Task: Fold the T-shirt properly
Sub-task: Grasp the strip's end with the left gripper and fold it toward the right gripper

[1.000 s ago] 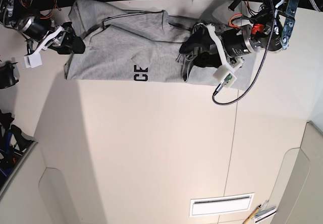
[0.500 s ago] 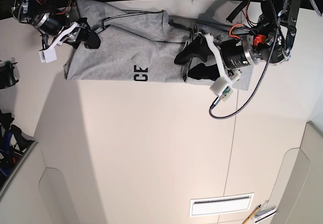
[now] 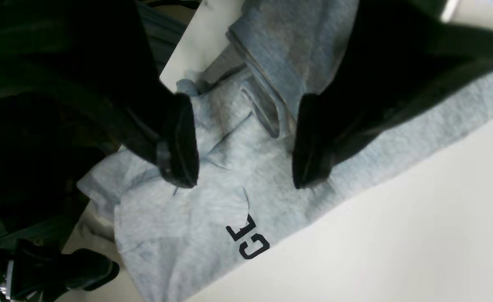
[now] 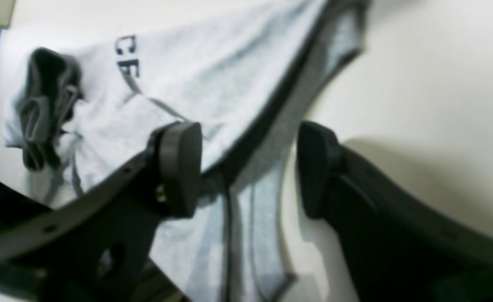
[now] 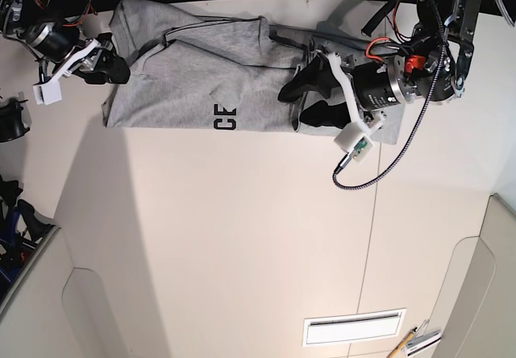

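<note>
At the left end of the T-shirt (image 5: 173, 84), your right gripper (image 4: 248, 170) had its fingers spread, one above the cloth and the other over bare worktop (image 5: 242, 237), with nothing clamped. The edge beneath looked like a folded margin, and the next move probably called for closing on that layered end and drawing it straight or inward. The garment lay along the far part of the worktop in a long, uneven band, so you seemed to be midway through, squaring up a partial fold before the next one.

Its heather-grey knit looked soft and matt, rumpled behind a fairly straight near edge. Farther along, black block letters (image 5: 225, 117) showed, partly cut off by a fold. Toward the right, your left gripper (image 3: 246, 140) stood with fingers well apart over a raised, looped ridge of fabric; that bunching could leave a lump unless you smoothed it.
</note>
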`<state>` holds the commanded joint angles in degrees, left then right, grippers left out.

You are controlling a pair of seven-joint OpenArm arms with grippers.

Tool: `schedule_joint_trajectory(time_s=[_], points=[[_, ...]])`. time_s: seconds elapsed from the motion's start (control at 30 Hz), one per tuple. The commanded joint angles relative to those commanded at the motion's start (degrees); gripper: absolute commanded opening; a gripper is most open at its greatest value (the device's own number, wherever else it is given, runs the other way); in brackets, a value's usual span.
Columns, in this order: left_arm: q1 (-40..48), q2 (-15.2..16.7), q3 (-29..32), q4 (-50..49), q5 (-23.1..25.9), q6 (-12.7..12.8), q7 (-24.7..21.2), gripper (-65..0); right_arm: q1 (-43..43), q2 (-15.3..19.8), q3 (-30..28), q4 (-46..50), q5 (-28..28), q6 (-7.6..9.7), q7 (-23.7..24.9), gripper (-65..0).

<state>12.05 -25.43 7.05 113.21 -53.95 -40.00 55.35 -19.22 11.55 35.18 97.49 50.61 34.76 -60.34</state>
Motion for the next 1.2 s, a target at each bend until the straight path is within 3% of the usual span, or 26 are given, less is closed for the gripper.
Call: schedule_joint_trajectory(time_s=[0.13, 0.27, 0.53, 0.73, 0.93, 1.2], points=[[0.0, 0.0, 0.0, 0.0, 0.0, 0.0, 0.0, -25.8, 0.0, 2.4, 0.0, -3.7, 1.9, 0.61, 0.1, -29.1], [0.0, 0.0, 0.0, 0.0, 0.0, 0.0, 0.0, -25.7, 0.0, 2.6, -0.5, -8.3, 5.4, 1.51, -0.4, -29.1], [0.0, 0.0, 0.0, 0.0, 0.0, 0.0, 0.0, -25.7, 0.2, 2.6, -1.8, -13.7, 13.9, 2.97, -6.2, -29.1], [0.0, 0.0, 0.0, 0.0, 0.2, 0.0, 0.0, -25.8, 0.5, 2.4, -5.0, -13.7, 13.8, 2.97, -6.3, -29.2], [0.0, 0.0, 0.0, 0.0, 0.2, 0.0, 0.2, -25.8, 0.8, -1.7, -7.7, -13.7, 12.8, 2.95, -6.1, -29.2], [0.0, 0.0, 0.0, 0.0, 0.2, 0.0, 0.2, -25.8, 3.4, -3.7, -8.5, -13.7, 11.8, 2.91, -5.9, -29.4]])
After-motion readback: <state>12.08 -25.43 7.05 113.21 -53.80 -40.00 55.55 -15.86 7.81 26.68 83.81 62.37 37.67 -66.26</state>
